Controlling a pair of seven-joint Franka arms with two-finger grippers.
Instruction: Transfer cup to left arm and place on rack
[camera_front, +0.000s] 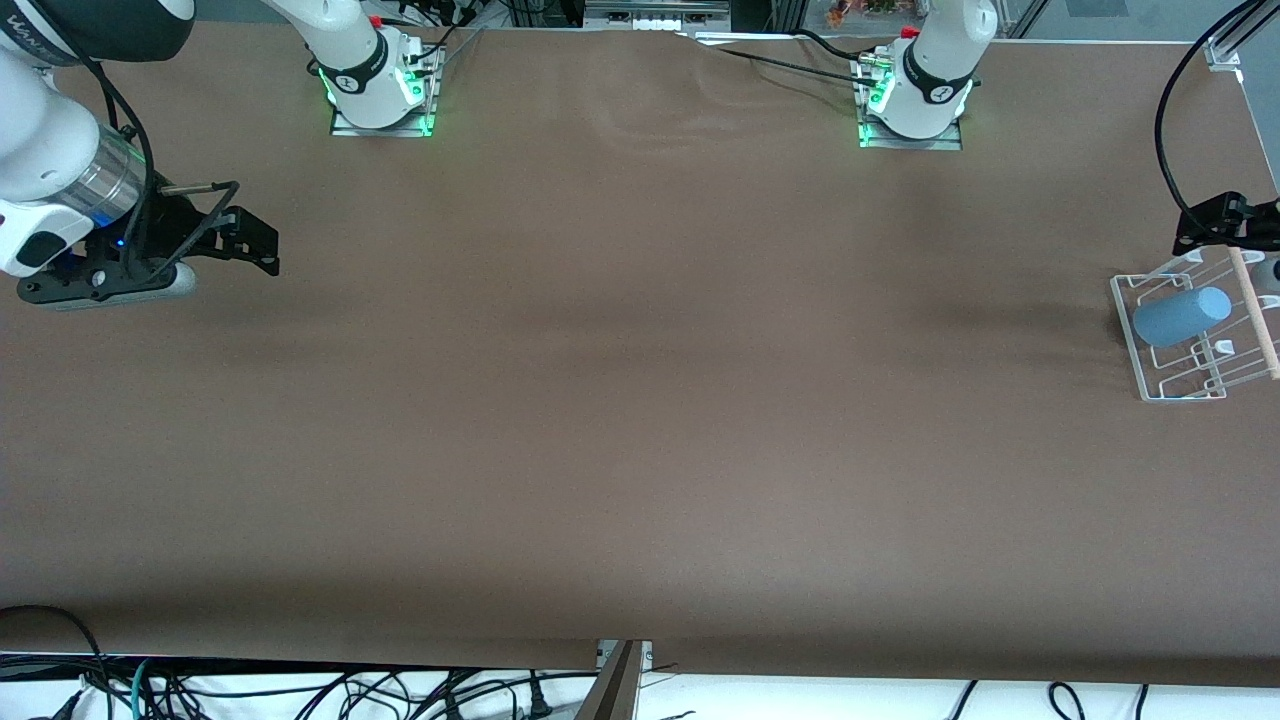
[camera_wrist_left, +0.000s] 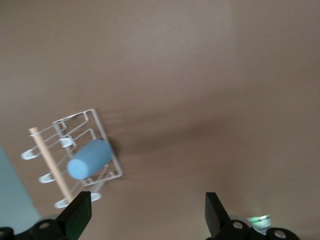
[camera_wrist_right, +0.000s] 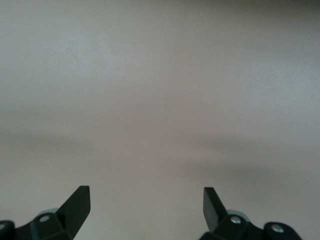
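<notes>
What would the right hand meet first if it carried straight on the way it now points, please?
Probably only the bare brown table. The right hand is open with nothing between its fingers, and its wrist view shows no object ahead, though depth is hard to judge.

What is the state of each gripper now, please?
Left gripper: open, holds nothing, up over the table near the rack, where the cup lies.
Right gripper: open, holds nothing, over the bare table at its own end.

Rack (camera_front: 1150, 385) cut by frame edge; left gripper (camera_front: 1225, 222) perhaps partly too.
</notes>
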